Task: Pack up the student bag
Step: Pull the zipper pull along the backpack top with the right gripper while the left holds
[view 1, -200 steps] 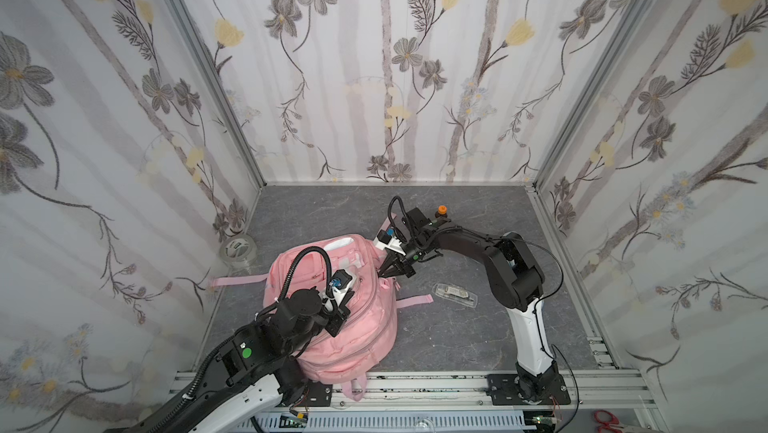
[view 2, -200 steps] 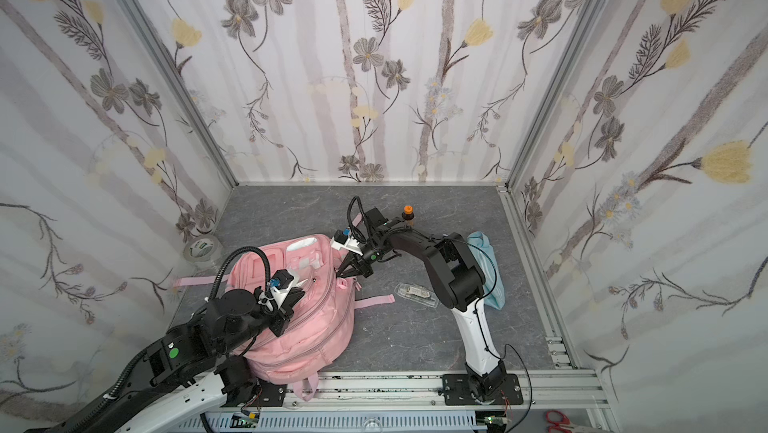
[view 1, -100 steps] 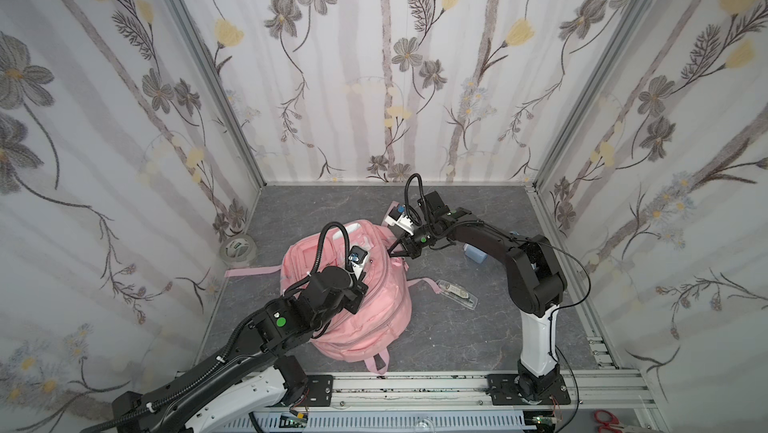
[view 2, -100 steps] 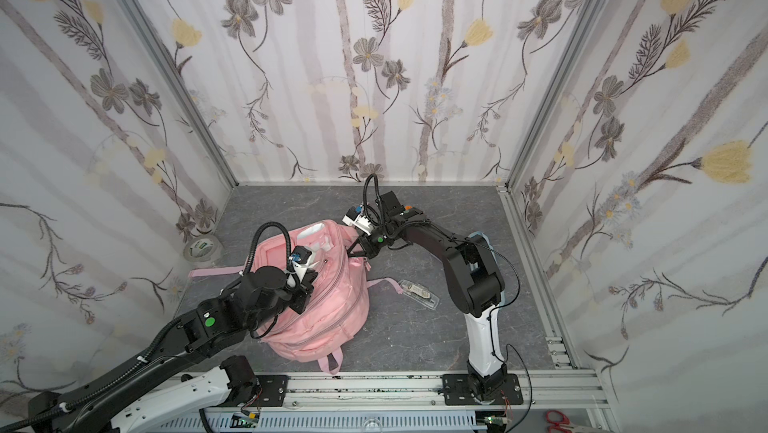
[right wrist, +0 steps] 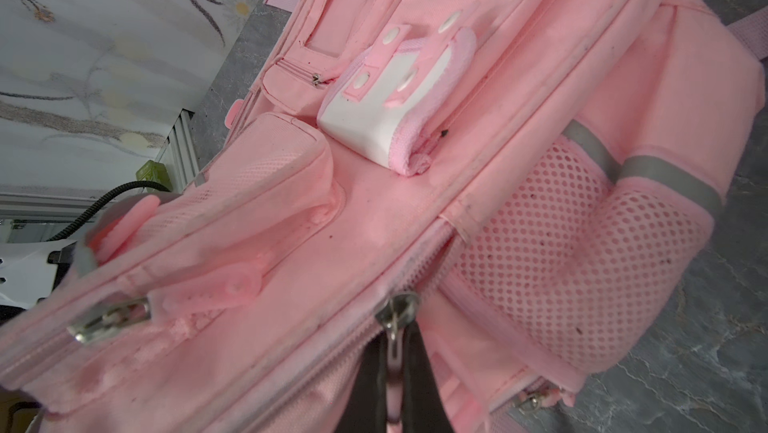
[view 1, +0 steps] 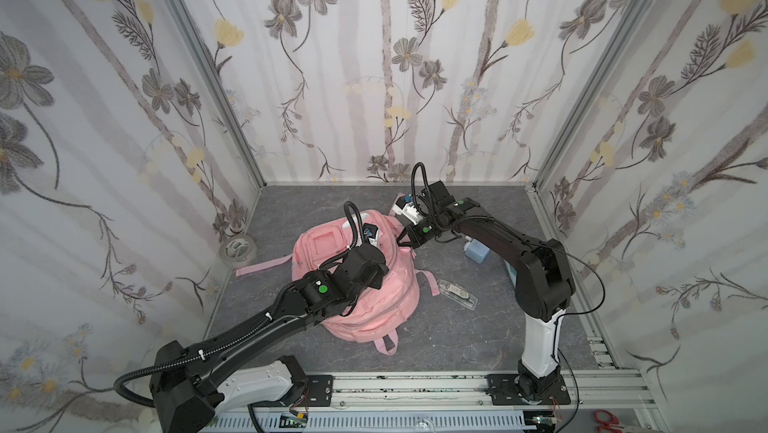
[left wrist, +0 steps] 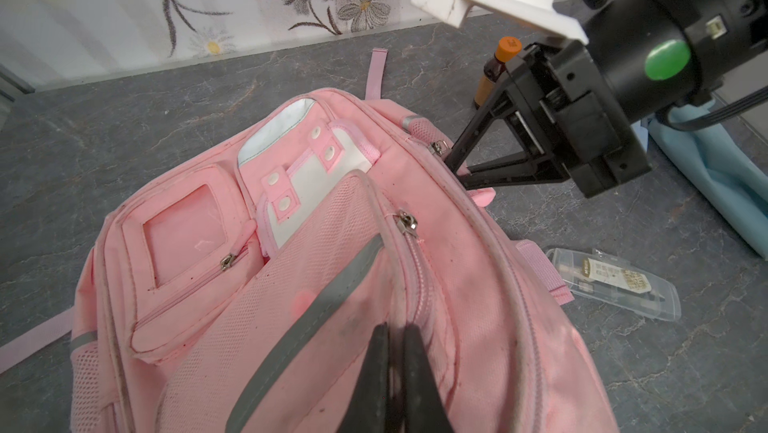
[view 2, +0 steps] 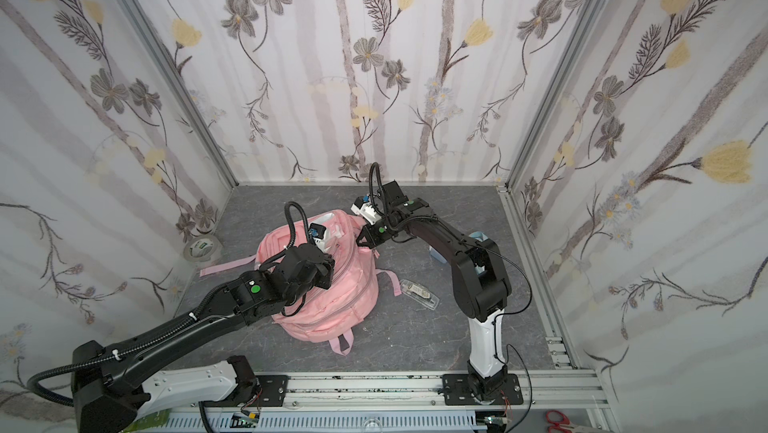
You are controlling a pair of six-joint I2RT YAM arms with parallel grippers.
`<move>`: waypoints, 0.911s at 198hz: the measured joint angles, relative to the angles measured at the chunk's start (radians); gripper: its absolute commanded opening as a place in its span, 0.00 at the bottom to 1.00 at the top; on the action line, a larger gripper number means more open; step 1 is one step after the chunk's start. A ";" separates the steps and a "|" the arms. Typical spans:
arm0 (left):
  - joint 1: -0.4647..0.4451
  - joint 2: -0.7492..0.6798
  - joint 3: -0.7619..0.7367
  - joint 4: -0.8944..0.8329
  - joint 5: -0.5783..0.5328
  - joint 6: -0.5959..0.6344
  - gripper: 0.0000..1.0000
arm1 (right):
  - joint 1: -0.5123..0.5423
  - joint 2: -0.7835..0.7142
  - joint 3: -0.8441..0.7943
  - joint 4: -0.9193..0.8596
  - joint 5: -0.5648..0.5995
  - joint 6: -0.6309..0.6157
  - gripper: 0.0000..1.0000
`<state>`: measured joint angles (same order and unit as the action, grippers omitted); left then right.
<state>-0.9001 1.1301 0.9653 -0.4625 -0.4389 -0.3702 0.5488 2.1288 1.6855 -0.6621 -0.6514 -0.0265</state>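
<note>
Left fingers, right fingers clamped on student bag; grey stone-look tabletop, floral walls.

student bag dragged farther back, rightward; left arm extended after it

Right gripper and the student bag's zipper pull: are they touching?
Touching. The right wrist view shows the right gripper shut, its fingers pinching the zipper pull of the student bag between them.

A staged robot lab booth is showing here: floral wallpaper panels are standing in aluminium framing, enclosing a grey marbled desk, two arm bases sitting bolted along the near rail.
</note>
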 measured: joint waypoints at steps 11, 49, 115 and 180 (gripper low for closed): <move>-0.001 0.016 0.016 -0.016 -0.014 -0.028 0.00 | 0.000 0.000 0.015 -0.019 0.008 0.000 0.00; -0.001 0.062 0.056 -0.054 -0.052 -0.091 0.00 | 0.000 -0.014 0.035 -0.066 0.035 0.010 0.00; -0.013 0.050 0.076 -0.134 -0.083 -0.105 0.00 | 0.003 0.010 0.132 -0.181 0.039 0.010 0.00; -0.029 0.001 0.073 -0.159 0.039 -0.006 0.00 | -0.006 0.076 0.143 -0.220 0.041 0.018 0.23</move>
<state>-0.9287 1.1309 1.0386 -0.6220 -0.3996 -0.3759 0.5430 2.2051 1.8282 -0.8825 -0.6102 -0.0082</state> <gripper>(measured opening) 0.060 0.217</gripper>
